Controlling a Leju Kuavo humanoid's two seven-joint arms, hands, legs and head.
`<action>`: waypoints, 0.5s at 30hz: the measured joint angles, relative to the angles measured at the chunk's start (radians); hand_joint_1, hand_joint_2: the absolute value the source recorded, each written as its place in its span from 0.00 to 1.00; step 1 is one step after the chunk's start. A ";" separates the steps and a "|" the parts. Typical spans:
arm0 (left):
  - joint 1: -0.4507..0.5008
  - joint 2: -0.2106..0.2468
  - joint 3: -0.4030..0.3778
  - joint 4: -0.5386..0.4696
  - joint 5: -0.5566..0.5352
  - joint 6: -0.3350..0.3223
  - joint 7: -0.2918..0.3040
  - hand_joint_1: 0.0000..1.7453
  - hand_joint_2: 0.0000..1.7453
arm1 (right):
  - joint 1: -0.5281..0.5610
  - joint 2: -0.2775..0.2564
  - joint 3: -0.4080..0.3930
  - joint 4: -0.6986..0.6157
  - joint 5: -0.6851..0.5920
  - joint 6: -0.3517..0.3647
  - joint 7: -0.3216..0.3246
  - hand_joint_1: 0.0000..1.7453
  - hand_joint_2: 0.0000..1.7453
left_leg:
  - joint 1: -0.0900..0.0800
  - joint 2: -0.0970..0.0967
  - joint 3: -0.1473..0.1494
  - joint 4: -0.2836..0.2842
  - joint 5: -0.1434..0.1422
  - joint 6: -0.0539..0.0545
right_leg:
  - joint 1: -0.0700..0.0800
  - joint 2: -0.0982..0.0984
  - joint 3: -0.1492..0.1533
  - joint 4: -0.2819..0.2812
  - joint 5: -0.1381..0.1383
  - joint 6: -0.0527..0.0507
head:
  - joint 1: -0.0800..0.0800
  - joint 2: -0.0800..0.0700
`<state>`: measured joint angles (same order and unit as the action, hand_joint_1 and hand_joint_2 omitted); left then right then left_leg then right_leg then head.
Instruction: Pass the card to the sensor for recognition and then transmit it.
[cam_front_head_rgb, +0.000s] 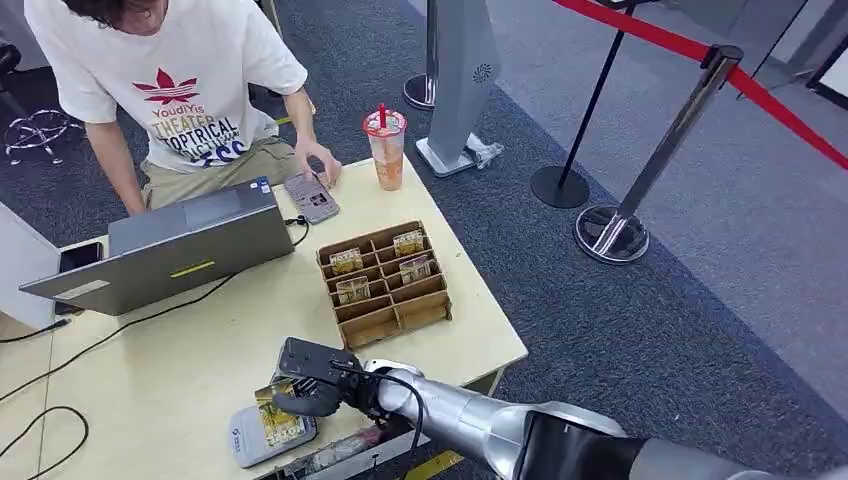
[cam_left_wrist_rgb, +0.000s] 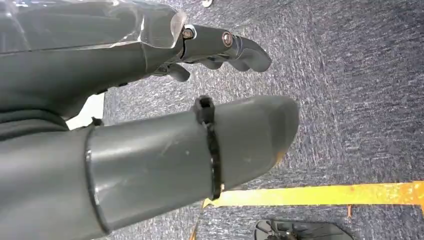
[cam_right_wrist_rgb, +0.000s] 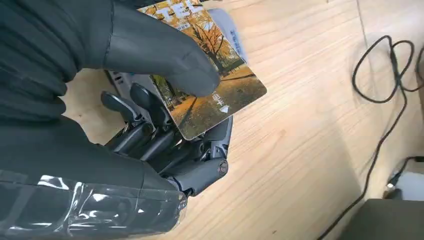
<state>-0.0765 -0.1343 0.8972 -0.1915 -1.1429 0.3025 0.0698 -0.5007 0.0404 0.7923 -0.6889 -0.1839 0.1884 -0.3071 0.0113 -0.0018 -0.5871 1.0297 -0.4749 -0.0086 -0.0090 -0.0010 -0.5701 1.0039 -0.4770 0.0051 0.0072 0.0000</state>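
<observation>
My right hand reaches across the near edge of the wooden table and pinches a card printed with autumn trees, thumb on top and fingers beneath. In the head view the card is held tilted over the grey-white sensor near the table's front edge. Whether card and sensor touch is unclear. The sensor's edge shows just behind the card in the right wrist view. My left hand hangs over blue carpet, thumb and fingers apart, holding nothing.
A cardboard divider box with more cards sits mid-table. A laptop, a phone, a drink cup and cables lie farther back. A person leans at the far side. Stanchions stand to the right.
</observation>
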 joint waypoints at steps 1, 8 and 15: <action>0.000 0.000 0.000 0.000 0.000 0.000 0.000 0.00 0.00 | 0.000 0.000 0.000 0.008 0.000 -0.001 -0.001 1.00 1.00 | 0.000 0.000 0.000 0.000 0.000 0.000 | 0.000 0.000 0.000 0.000 0.000 0.000 | 0.000 0.000; -0.001 0.000 0.000 0.000 0.001 -0.002 0.000 0.00 0.00 | 0.002 0.002 0.000 0.077 -0.032 0.033 0.013 1.00 1.00 | 0.000 0.000 0.000 0.000 0.000 0.000 | 0.000 0.000 0.000 0.000 0.000 0.000 | 0.000 0.000; -0.001 0.000 0.000 0.000 0.002 0.000 0.000 0.00 0.00 | 0.007 0.014 -0.001 0.129 -0.033 0.037 0.008 1.00 1.00 | 0.000 0.001 0.002 0.000 0.000 0.000 | 0.000 0.000 0.001 0.000 0.000 0.000 | 0.000 0.000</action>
<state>-0.0773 -0.1343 0.8972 -0.1915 -1.1410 0.3021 0.0698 -0.4940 0.0541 0.7916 -0.5604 -0.2167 0.2251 -0.2987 0.0114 -0.0013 -0.5849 1.0297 -0.4752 -0.0089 -0.0090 -0.0006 -0.5692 1.0038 -0.4771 0.0050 0.0072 0.0000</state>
